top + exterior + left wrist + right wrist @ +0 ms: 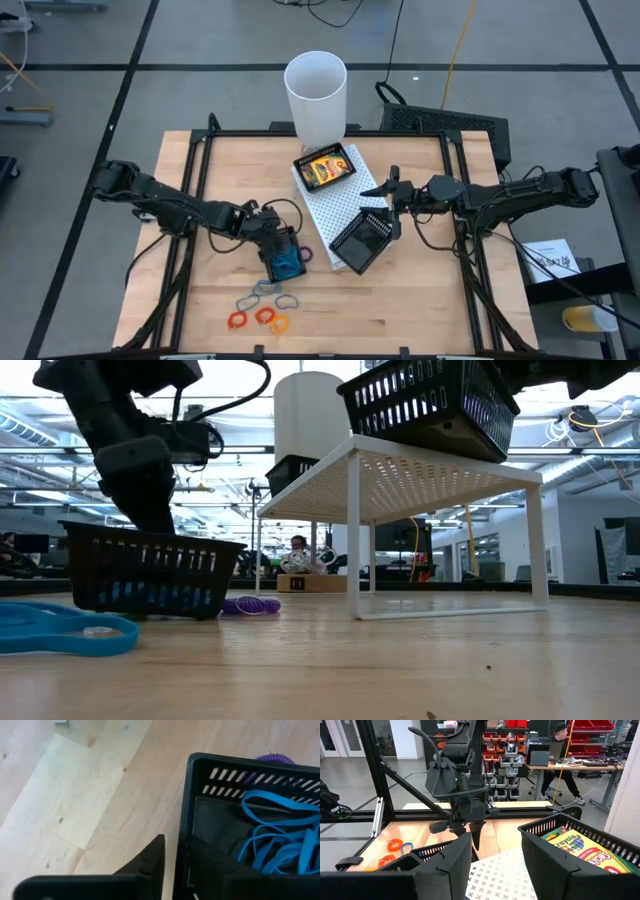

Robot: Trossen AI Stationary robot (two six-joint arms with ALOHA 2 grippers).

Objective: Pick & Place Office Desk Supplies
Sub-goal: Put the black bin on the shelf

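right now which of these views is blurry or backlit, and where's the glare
Low view: strongly backlit by bright ceiling lights, so the left arm and the black basket read as silhouettes; the blue loop nearest the lens is soft. Left wrist view: close and blurred on the basket rim. High view: evenly lit, the white cup brightest.

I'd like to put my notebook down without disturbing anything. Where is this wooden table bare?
The wooden table is bare on the right arm's side, in front of the white perforated metal riser, and in the far corner on the left arm's side. It is crowded around the black plastic basket of blue rubber bands, where the left gripper works, and the loose coloured bands.
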